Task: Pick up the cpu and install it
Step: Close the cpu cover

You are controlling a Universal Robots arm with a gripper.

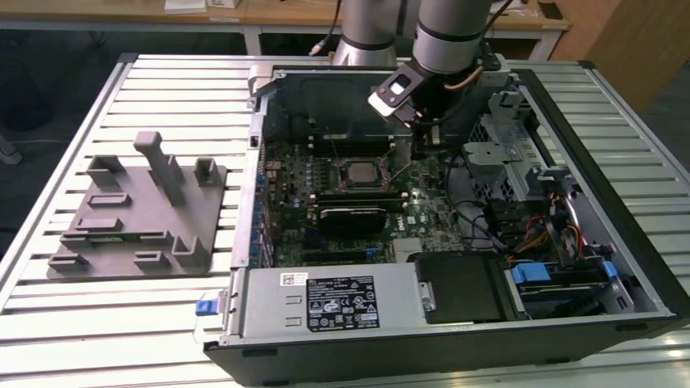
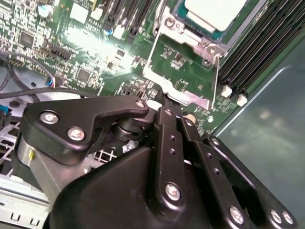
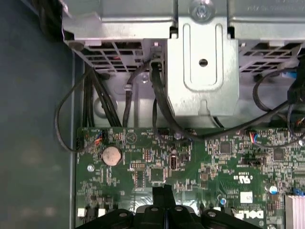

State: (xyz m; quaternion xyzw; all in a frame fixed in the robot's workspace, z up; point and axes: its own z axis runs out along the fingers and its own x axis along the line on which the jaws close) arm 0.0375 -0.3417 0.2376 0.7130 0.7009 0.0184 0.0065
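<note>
From my console, the arm comes in from the far side of the table and bends steeply down into the open computer case. Its wrist points at the motherboard. The gripper hangs low over the board, just beside the socket on the exterior view's right.

The cpu is seated in that socket, silvery top plate up, apart from the gripper. In the second wrist view the cpu lies past a metal frame. Green board shows through the frame's opening, so the frame is not over the chip. The gripper has its tip right at the near edge of that frame, though I cannot tell if they touch.

In the first wrist view the 2 fingers are pressed together with only a seam between them, and I see nothing pinched there. Beyond them sit a coin cell and the drive cage.

The grey tray rests outside the case, on the exterior view's left.
</note>
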